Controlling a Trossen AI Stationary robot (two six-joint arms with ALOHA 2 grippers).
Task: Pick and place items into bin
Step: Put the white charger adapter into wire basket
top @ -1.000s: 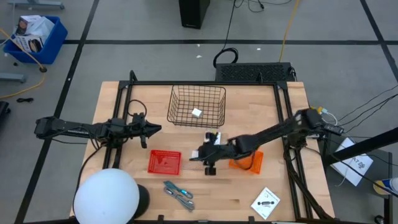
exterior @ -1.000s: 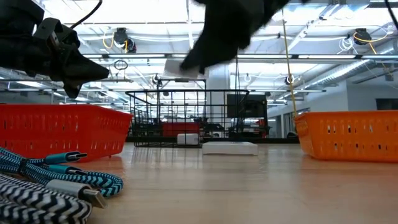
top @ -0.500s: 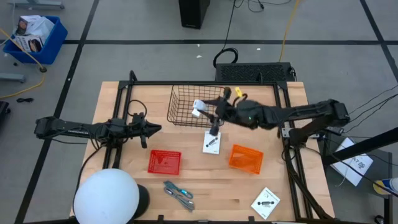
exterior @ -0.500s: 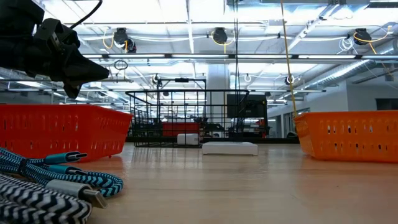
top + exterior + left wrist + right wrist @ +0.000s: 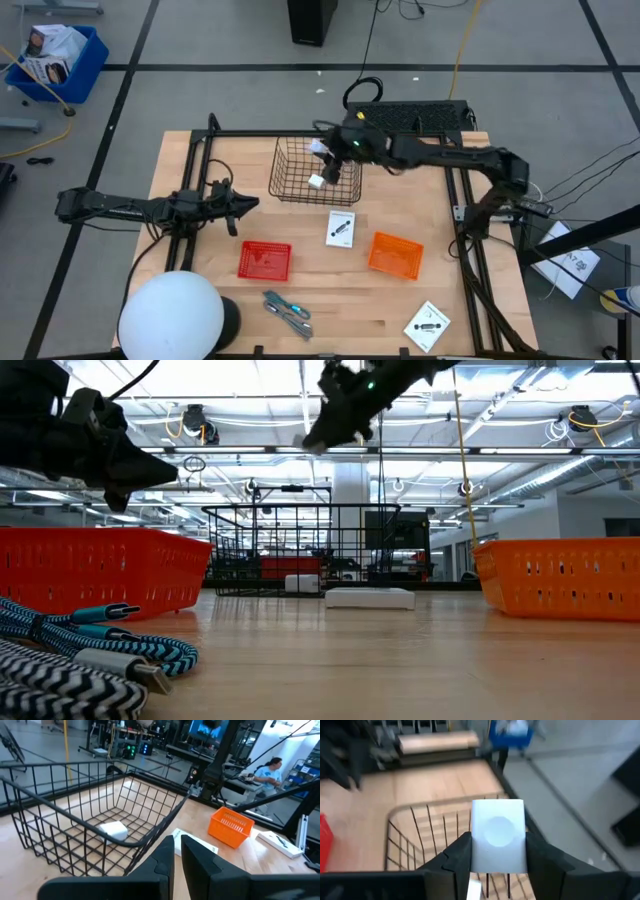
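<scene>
My right gripper hangs above the far part of the black wire basket, shut on a small white cube. A second white cube rests on the basket floor. One white card with a black part lies flat on the table near the basket; the other card lies near the right front corner. The braided cables lie near the front edge. My left gripper waits, shut, left of the basket, above the table. My right gripper pinches the white cube by two opposite side faces, one dark finger on each side. The cube is lifted clear, high above the basket, and in the low view it shows at the fingers' free ends.
A red bin and an orange bin stand on the table on the near side of the basket. A large white dome fills the left front corner. Braided cables lie close to the low camera. A black frame borders the table.
My right gripper, holding the white cube, has travelled from above the card in the table's middle toward the far edge and now hangs over the basket. The card it was covering in the high view has come into sight.
</scene>
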